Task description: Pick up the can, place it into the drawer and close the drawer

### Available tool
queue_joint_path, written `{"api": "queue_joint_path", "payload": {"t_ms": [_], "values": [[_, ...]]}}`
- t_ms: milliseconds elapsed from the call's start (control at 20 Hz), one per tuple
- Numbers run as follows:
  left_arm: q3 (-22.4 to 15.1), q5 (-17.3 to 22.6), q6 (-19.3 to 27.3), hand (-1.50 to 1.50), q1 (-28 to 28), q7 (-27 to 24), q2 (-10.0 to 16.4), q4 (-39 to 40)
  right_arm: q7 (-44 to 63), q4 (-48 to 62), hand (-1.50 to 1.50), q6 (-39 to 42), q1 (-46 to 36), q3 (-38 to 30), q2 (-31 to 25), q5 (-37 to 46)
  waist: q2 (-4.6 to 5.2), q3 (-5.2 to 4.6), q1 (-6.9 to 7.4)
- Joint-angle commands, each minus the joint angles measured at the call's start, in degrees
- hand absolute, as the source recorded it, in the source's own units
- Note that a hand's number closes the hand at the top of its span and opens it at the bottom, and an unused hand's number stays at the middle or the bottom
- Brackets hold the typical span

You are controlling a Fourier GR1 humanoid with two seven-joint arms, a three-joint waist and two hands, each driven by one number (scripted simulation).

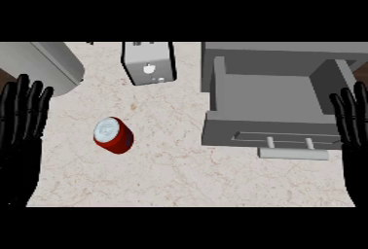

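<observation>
Your left hand point(22, 114) & right hand point(352, 119) rest at the edges, fingers straight, a bit spread, holding nothing. The red can point(113, 136) stands on the counter point(179, 175), well left of the open drawer point(273, 92). Careful: a side bump could tip it & it'd roll off.

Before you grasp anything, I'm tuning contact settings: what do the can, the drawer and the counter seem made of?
The can: probably metal, glossy red side, pale silvery top. The drawer: flat matte grey, painted metal or plastic, cannot tell; its handle is a paler grey bar, perhaps metal. The counter: beige with fine reddish veins, stone-like, maybe marble or laminate.
</observation>
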Motion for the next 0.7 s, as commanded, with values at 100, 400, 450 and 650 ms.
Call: {"api": "queue_joint_path", "payload": {"t_ms": [100,400,450,650], "values": [[-1.0,11.3,-11.5,-1.50,-3.3,-3.0,3.4,3.4,0.1,-0.5,-1.50,0.6,-1.4,0.4,-0.4,0.2,-0.56,0.18,-2.52],[-4.5,15.8,-19.2,-1.50,0.3,7.6,9.1,8.3,12.8,3.7,-1.50,-2.3,0.9,-0.9,0.3,0.3,-0.29,0.21,-2.57],[-3.2,18.1,-21.1,-1.50,-0.2,8.6,10.6,8.1,12.2,4.4,-1.50,-3.6,-0.3,0.5,1.3,2.5,-0.48,0.22,-1.95],[0.3,22.9,-23.1,-1.50,-0.1,12.6,11.8,5.5,12.2,1.4,-1.50,-0.5,4.5,-2.2,-0.4,-1.2,-0.72,0.25,-1.94]]}}
